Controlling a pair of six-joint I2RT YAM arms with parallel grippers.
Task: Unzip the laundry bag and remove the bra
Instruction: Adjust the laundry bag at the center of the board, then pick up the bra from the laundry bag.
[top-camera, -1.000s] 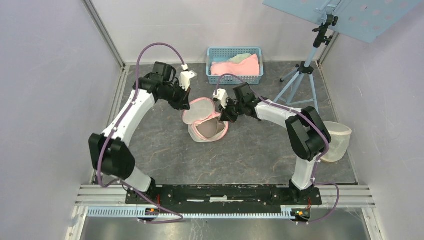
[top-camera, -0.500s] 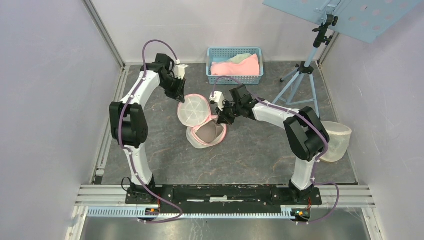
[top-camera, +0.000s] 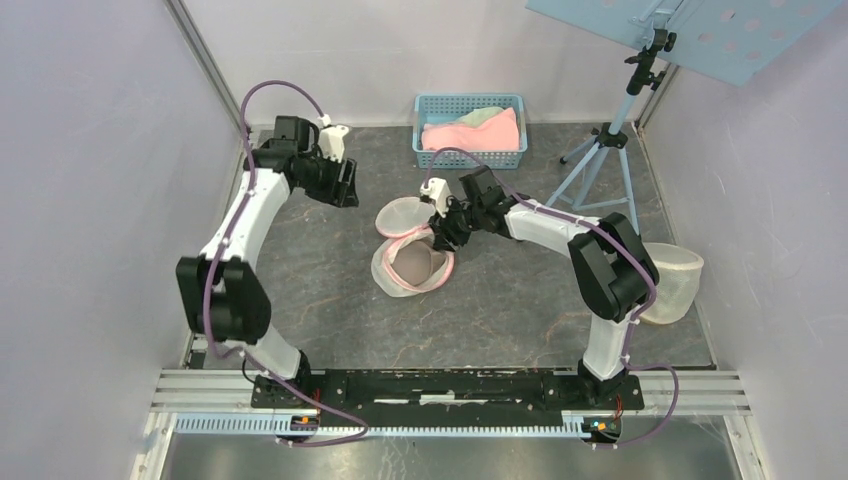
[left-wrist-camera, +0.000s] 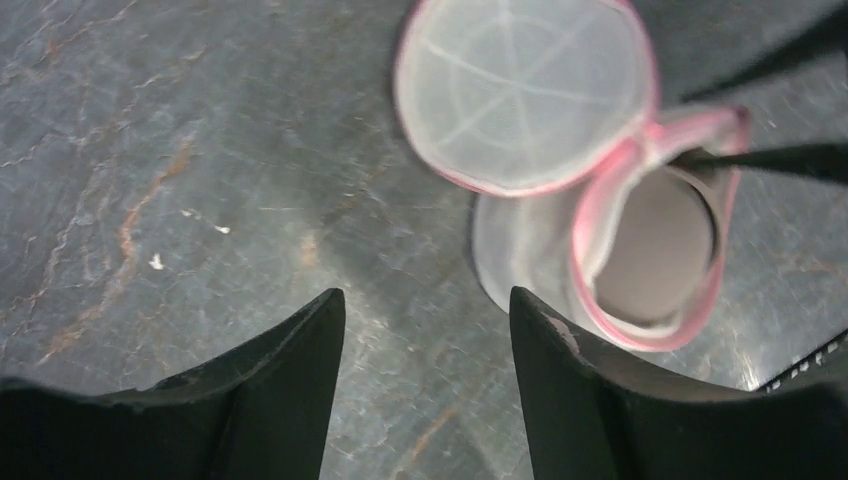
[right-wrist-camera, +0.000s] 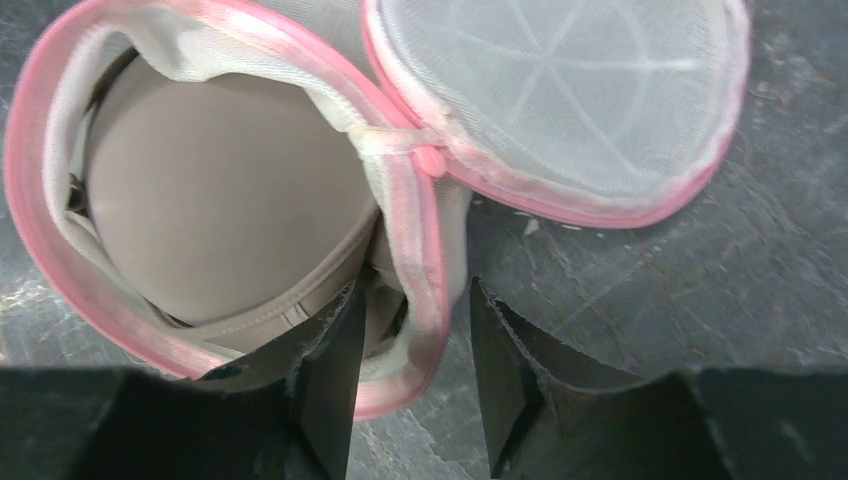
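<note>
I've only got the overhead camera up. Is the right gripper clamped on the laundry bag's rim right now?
Observer: No. The right wrist view shows the right gripper open, with the pink rim of the laundry bag passing between its jaws.
Operator: Is the bra out?
Observer: No. The beige bra lies inside the unzipped bag, a cup showing through the opening.
Operator: And the left gripper?
Observer: The left wrist view shows the left gripper open and empty, with only the grey table between its jaws.
</note>
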